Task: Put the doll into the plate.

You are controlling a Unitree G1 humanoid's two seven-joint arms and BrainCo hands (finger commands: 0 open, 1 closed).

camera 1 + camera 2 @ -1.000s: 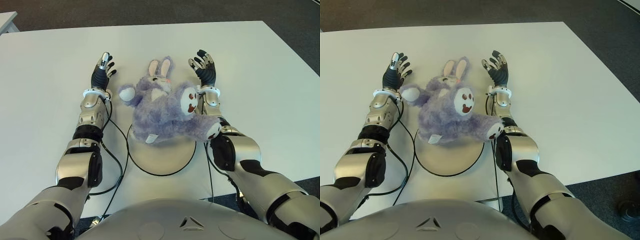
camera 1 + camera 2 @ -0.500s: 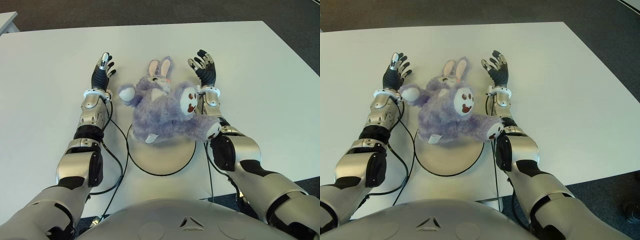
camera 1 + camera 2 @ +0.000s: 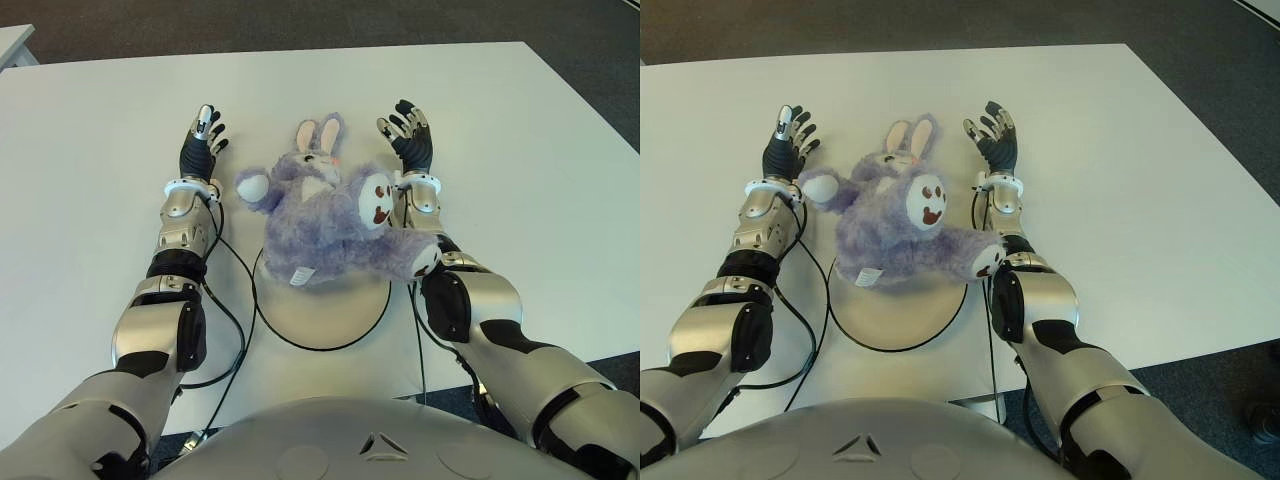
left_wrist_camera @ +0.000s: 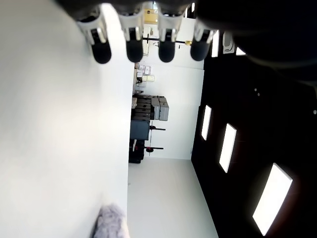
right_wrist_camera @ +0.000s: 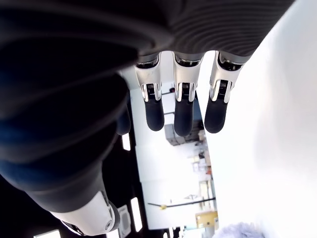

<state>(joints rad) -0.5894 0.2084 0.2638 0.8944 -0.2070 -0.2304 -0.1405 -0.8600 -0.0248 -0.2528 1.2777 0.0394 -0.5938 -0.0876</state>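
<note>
A fluffy purple rabbit doll (image 3: 330, 222) with pink-lined ears lies across the far rim of a round white plate (image 3: 325, 310) near the table's front edge; its body covers the plate's far half and its head and ears stretch beyond it. My left hand (image 3: 202, 140) shows to the left of the doll's head, fingers straight and spread, holding nothing. My right hand (image 3: 407, 135) shows to the right of the head, fingers spread and empty. In both wrist views the fingertips (image 4: 134, 48) (image 5: 182, 118) are extended with nothing between them.
The white table (image 3: 520, 160) spreads wide on both sides and beyond the hands. Black cables (image 3: 232, 300) run along my left forearm and around the plate. Dark floor lies past the table's far and right edges.
My left hand has shifted slightly farther away and to the left. The doll and my right hand have not visibly moved.
</note>
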